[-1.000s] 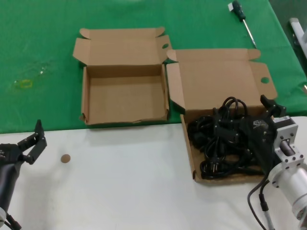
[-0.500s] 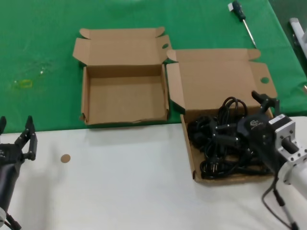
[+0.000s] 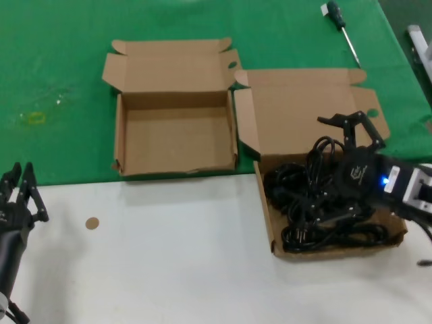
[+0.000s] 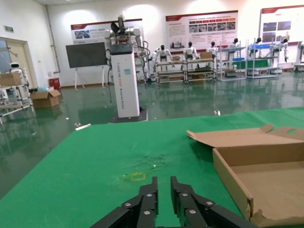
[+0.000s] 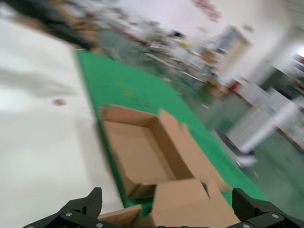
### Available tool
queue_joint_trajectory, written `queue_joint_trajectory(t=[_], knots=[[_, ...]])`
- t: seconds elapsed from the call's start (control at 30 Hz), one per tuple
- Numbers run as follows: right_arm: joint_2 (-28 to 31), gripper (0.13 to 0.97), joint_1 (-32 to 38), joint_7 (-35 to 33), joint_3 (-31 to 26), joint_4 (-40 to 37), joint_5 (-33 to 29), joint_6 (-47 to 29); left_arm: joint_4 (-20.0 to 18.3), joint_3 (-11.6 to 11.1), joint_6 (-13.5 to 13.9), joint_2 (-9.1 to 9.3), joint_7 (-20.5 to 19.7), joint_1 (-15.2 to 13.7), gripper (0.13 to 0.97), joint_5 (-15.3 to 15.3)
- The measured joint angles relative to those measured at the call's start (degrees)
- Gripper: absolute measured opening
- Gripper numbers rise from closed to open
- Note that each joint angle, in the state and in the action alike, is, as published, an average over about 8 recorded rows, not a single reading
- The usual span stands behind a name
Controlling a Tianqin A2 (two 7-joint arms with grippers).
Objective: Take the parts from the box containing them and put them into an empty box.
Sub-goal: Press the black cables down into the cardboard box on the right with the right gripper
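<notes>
The parts [image 3: 317, 202] show only from the head; right gripper [image 3: 352, 125] jaws spread, left gripper [image 4: 164, 194] nearly closed.

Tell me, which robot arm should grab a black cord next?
Probably the right. The right gripper hangs open just above the parts in the box containing them. The left gripper is nearly closed, far away to the left of the empty box.
</notes>
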Motion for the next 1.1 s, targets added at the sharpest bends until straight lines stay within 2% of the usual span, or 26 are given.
queue_joint_trajectory(t=[0.1, 0.5, 0.83, 1.1], knots=[[2.56, 0.966, 2.61, -4.38, -0.45, -0.88, 0.35, -5.24, 0.0, 0.0, 0.0, 0.0, 0.0, 0.0, 0.227, 0.0], [7.64, 0.966, 17.24, -23.99, -6.13, -10.21, -3.77, -20.04, 0.0, 0.0, 0.0, 0.0, 0.0, 0.0, 0.157, 0.01], [6.42, 0.966, 23.81, -39.04, -10.64, -17.25, -7.86, -24.16, 0.0, 0.0, 0.0, 0.0, 0.0, 0.0, 0.152, 0.01], [5.27, 0.959, 24.43, -45.15, -12.21, -19.9, -8.71, -25.07, 0.0, 0.0, 0.0, 0.0, -0.02, 0.0, 0.152, 0.01]])
